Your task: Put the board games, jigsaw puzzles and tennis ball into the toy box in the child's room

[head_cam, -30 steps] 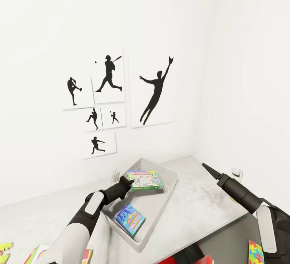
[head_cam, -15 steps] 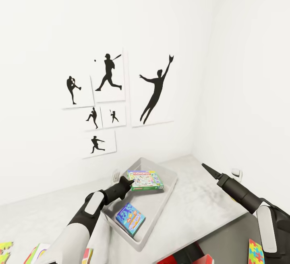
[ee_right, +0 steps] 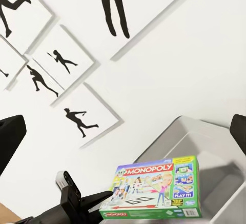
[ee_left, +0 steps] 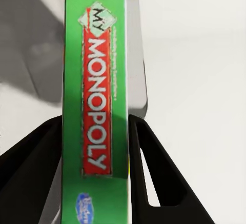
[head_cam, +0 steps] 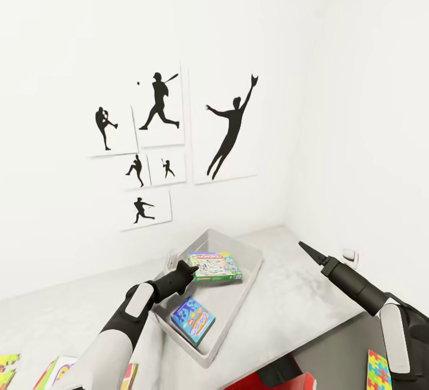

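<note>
Over the pale grey rectangular toy box (head_cam: 253, 268) on the pale grey slab table (head_cam: 298, 300), the left gripper (head_cam: 189, 271) pinches the green edge of the white-and-green "My Monopoly" board game box (head_cam: 214, 266). Left wrist view: the green spine (ee_left: 95, 121) runs between the two black fingers (ee_left: 154, 183), both pressed against it. Game is held roughly level, above the box's far end, clear of the rim on the wall side; right wrist view shows its printed lid (ee_right: 154, 185) with the tray wall (ee_right: 205, 131) behind.

Inside the toy box, near end: flat blue board game box (head_cam: 192, 321), lying tilted, just beside the near wall.

Right gripper (head_cam: 310, 251) hangs over the table's right part, well apart from the toy box; its black fingers (ee_right: 10, 142) stand spread at the margins of the right wrist view, nothing between them.

Bare table surface between toy box and right arm. White wall with black baseball-silhouette panels (head_cam: 229, 131) stands close behind the toy box. Colourful jigsaw puzzle piece (head_cam: 378, 369) at the lower right edge; more colourful card edges (head_cam: 56, 371) at the lower left.
</note>
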